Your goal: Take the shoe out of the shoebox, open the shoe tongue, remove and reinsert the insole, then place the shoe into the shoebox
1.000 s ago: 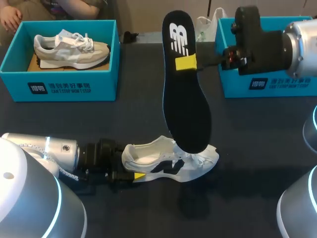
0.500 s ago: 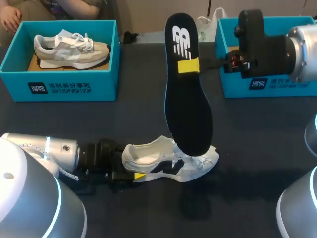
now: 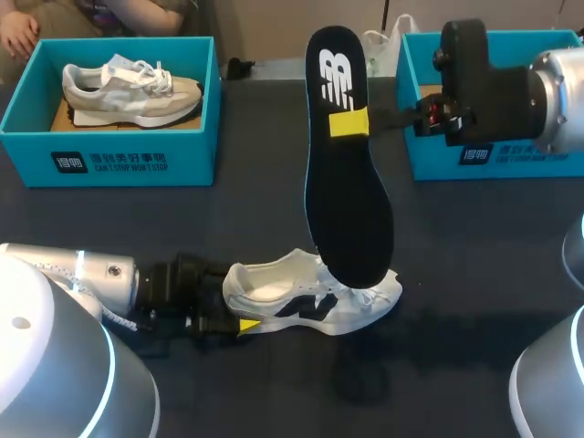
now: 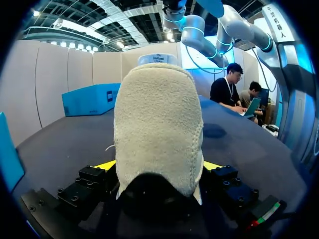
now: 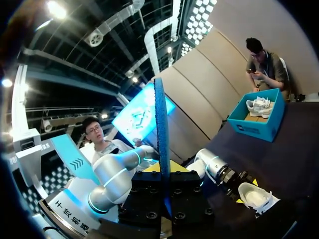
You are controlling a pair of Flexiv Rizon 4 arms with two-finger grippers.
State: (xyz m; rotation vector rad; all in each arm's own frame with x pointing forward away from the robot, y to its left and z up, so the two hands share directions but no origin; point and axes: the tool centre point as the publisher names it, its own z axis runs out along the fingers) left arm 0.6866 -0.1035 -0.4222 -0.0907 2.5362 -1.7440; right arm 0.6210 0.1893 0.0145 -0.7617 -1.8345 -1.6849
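My left jaws clamp the shoe (image 3: pixel 310 301) by its heel at 6 o'clock on the counter (image 3: pixel 484 274); my right jaws pinch the insole (image 3: pixel 347 182) upright above it. I'd feed its toe in low, toward 3 o'clock.

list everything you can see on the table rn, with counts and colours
insole: 1, black with a white logo, held upright over the white shoe
white shoe: 1, white with a dark side logo, on its sole on the table near the front, heel toward the left arm
left shoebox: 1, teal, far left of the table, open
beige shoe: 1, beige and grey, white laces, inside the left shoebox
right shoebox: 1, teal, far right, partly hidden by the right arm
table: 1, dark
left gripper: 1, yellow tips, shut on the white shoe's heel
right gripper: 1, yellow tips, shut on the insole near its upper end
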